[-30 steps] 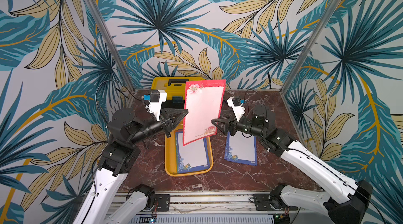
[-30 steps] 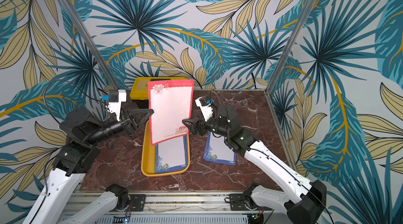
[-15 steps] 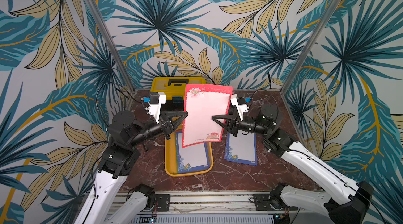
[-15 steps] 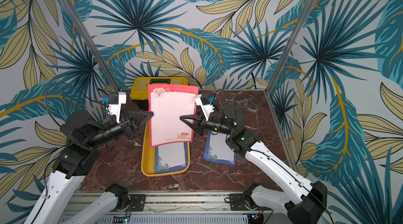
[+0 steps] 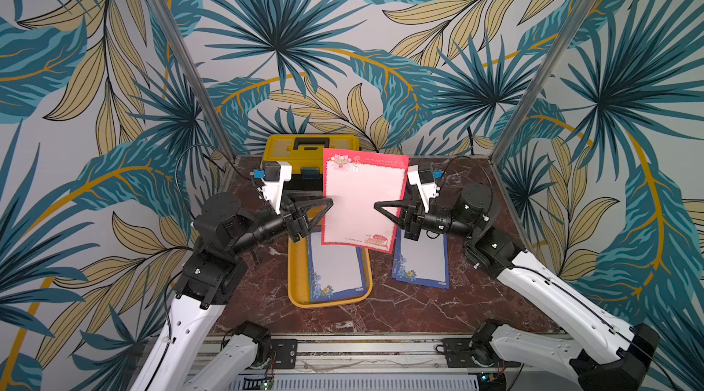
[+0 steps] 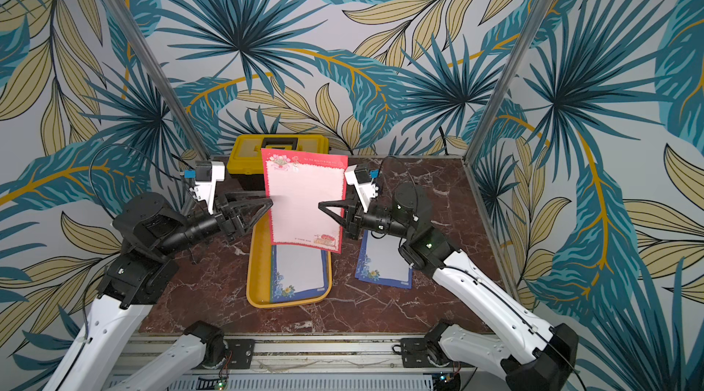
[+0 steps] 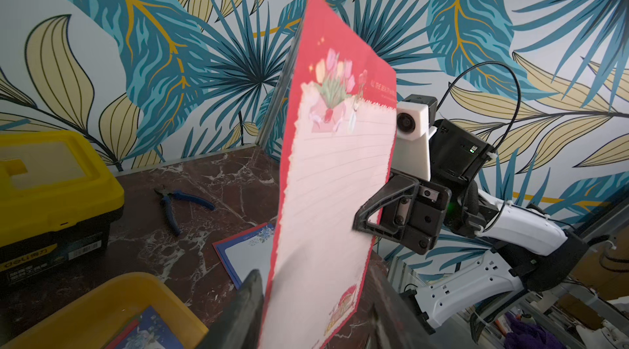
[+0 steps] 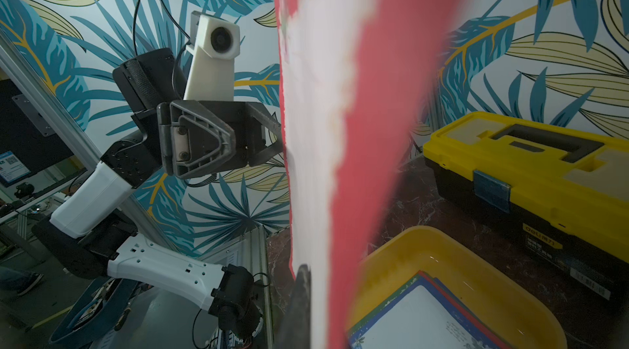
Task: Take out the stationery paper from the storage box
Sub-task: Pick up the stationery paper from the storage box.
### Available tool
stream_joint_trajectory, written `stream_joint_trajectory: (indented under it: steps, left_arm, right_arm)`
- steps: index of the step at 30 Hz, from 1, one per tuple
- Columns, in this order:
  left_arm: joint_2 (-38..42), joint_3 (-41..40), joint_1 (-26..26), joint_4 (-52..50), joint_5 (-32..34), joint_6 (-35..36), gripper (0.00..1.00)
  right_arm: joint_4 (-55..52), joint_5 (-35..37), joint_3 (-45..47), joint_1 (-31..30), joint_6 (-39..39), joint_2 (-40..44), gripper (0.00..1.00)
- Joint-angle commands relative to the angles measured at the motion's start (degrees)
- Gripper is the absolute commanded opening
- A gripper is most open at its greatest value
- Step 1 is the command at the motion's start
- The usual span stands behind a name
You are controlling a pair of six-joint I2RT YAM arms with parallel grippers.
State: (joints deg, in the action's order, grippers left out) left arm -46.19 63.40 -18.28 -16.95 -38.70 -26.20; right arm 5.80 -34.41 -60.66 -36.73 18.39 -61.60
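A red-bordered sheet of stationery paper (image 5: 362,202) (image 6: 304,198) hangs upright above the far end of the orange-yellow storage box (image 5: 295,286) (image 6: 253,286). My right gripper (image 5: 377,204) (image 6: 320,204) is shut on the sheet's right edge. My left gripper (image 5: 328,205) (image 7: 316,299) is open, its jaws standing on either side of the sheet's left edge. In the left wrist view the sheet (image 7: 333,194) passes between those spread jaws. Blue-bordered sheets (image 5: 337,271) lie in the box. Another blue-bordered sheet (image 5: 423,263) (image 6: 384,259) lies flat on the table to the box's right.
A yellow-lidded black toolbox (image 5: 289,145) (image 6: 247,153) stands at the back, just behind the raised sheet. Blue-handled pliers (image 7: 173,204) lie on the marble table between the toolbox and the sheet on the table. Metal frame posts rise at both back corners.
My right gripper has shut on the red sheet's right edge and my left gripper has opened. The sheet has shifted slightly right and turned squarer to the camera.
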Motion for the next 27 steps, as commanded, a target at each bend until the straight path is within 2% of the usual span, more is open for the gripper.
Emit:
stream_joint_trajectory:
  steps: [1,5,14,19,27]
  left_arm:
    - [-0.11,-0.98,0.27,0.51,1.70,0.15,0.65]
    - [-0.74,-2.15,0.35,0.47,4.53,0.61,0.73]
    - [-3.80,-4.61,0.27,0.51,7.53,0.38,0.73]
    - [-7.36,-6.30,0.27,0.43,11.00,-0.15,0.73]
    - [-12.57,-9.85,0.22,0.18,15.31,-1.75,0.72]
  right_arm:
    - [-10.29,2.99,-1.26,0.26,-1.67,1.90,0.00]
    - [-21.97,6.65,-2.07,0.79,-2.63,3.53,0.00]
    - [-45.10,17.27,-3.65,4.51,-1.41,4.51,0.00]
    - [-49.39,17.76,-3.60,8.07,-0.42,2.77,0.00]
    - [-49.72,12.34,-3.07,13.00,0.39,-1.93,0.00]
